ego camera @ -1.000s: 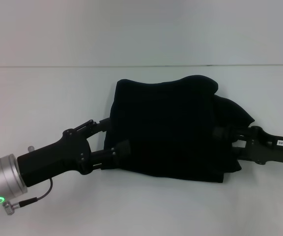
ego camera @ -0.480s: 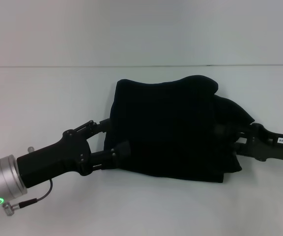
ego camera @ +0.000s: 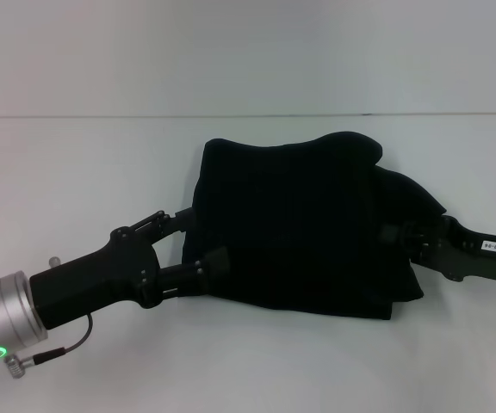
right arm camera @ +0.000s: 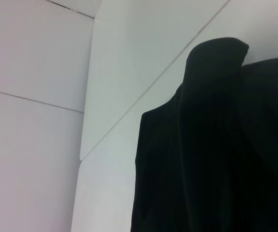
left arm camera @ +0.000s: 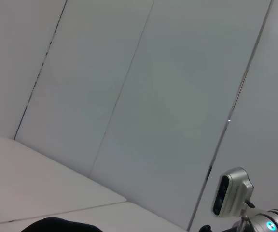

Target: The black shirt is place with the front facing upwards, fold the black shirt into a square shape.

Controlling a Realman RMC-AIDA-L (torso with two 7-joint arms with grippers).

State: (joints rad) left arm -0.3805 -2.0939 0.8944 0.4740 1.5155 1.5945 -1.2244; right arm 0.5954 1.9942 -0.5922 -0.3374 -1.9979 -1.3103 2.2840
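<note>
Lighting even and diffuse, bright on the pale desk [ego camera: 76,172]. Shadows faint. The black shirt [ego camera: 300,224] reads featureless, folds barely visible. No glare, no blur.

small white label [ego camera: 492,247] on right arm, characters too small to read; no other text visible.

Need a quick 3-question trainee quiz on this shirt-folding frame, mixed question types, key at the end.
1. True or false: the black shirt lies spread out flat with both sleeves open.
2. Which gripper reaches the shirt's edge on the robot's left side: A) left gripper B) right gripper?
3. What surface does the shirt rest on?

Key:
1. False. It is already bunched into a compact folded shape.
2. A. The right gripper is at the opposite edge.
3. A plain white table.
</note>
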